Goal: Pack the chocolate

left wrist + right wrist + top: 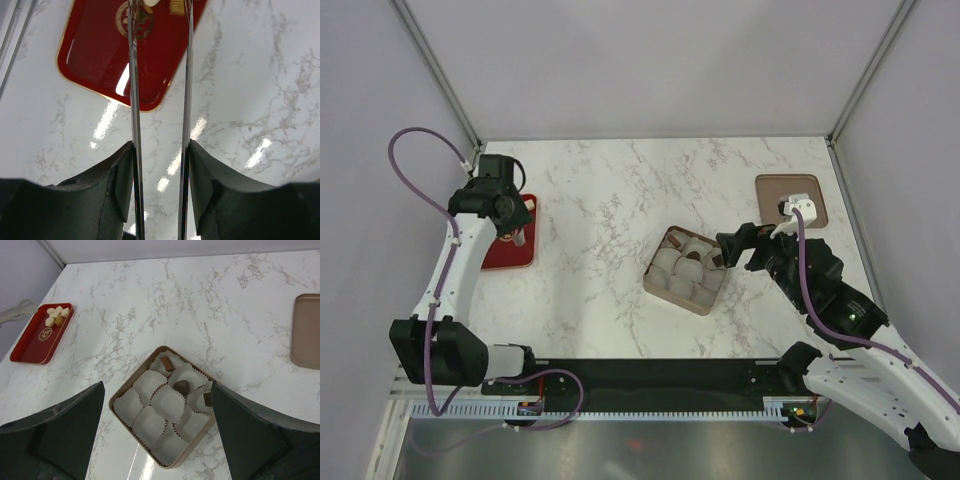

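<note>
Several pale cream chocolate pieces (54,315) lie at the far end of a red tray (35,342). Three dark brown pieces (181,386) sit in white paper cups (147,422) along the far right side of the square tan box (120,390); the other cups are empty. My left gripper (518,228) hangs over the red tray (505,255). In the left wrist view its thin fingers (133,75) stand apart, with a pale piece (150,2) at the top edge between them. My right gripper (157,385) is open wide and empty above the box (658,283).
The box lid (792,200) lies at the back right and also shows in the right wrist view (306,330). Grey walls close in the marble table (600,190) on the left, back and right.
</note>
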Motion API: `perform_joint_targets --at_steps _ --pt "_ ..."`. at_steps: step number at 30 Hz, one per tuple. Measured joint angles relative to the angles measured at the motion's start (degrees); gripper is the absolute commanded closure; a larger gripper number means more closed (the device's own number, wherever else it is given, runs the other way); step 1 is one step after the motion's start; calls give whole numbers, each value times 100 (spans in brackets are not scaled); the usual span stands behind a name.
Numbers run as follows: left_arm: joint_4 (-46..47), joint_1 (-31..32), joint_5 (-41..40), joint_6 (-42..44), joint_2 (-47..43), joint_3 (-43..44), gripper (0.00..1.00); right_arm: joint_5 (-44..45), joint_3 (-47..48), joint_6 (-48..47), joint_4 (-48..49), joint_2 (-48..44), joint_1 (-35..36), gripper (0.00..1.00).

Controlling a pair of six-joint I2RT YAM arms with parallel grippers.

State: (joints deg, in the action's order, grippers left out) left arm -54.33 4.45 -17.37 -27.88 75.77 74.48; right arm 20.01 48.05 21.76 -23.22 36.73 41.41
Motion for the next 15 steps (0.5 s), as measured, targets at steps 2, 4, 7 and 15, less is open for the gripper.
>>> perform_joint_targets --at_steps 2,4,7,15 --pt "-2 -396 0 11 -4 -142 48 -63 -4 0 9 11 0 5" --pt "-4 -710 -2 13 7 -269 48 -96 -4 -2 11 11 0 5" --pt "-4 -903 -4 13 74 -365 48 -103 -9 -4 20 7 0 5" --pt "542 -918 920 358 284 -682 48 -103 -129 -13 96 -17 0 5"
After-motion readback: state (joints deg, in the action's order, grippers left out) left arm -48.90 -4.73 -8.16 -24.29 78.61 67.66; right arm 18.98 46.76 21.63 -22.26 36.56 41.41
